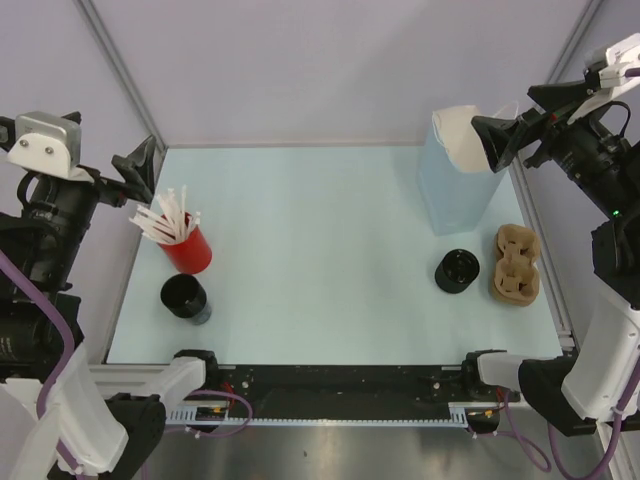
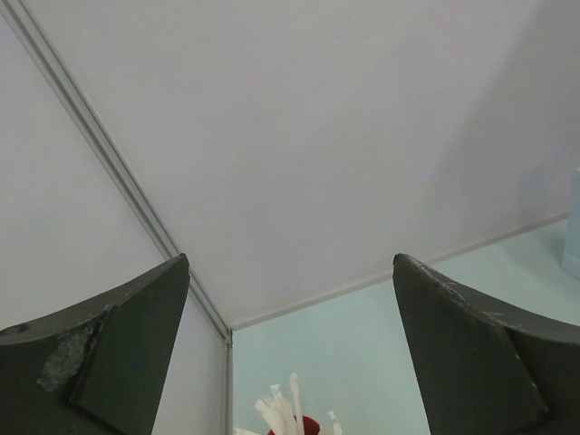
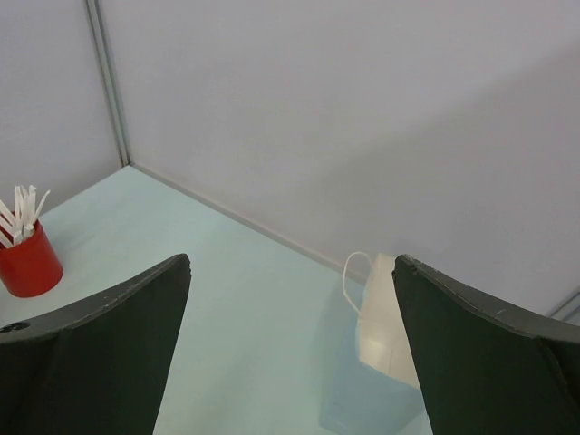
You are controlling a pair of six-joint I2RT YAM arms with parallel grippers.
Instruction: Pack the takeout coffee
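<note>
Only the top view shows the whole table (image 1: 320, 270). The bag (image 1: 450, 200) stands upright at the far right with its mouth open. In front of it, near the right edge, lies the carrier (image 1: 515, 265). The coffee (image 1: 457, 271) stands just beside the carrier on its left, with its lid on, and nothing holds it. The red cup (image 1: 188, 252) with straws (image 1: 165, 220) stands at the left side. A second black cup (image 1: 184, 296) is just in front of the red cup.

The right wrist view shows the bag from above, with its white inside and one handle, and the red cup far off at the left. The coffee and the carrier are not in this view. The left wrist view shows mostly wall, a strip of table and only the tips of the straws at the bottom edge.

Both arms are raised above the table, each at its own side. The left gripper (image 2: 290, 263) is over the far left edge, near the straws. Its fingers are wide apart and there is nothing between them. The right gripper (image 3: 292, 263) is above the mouth of the bag. Its fingers are also spread wide and empty.
</note>
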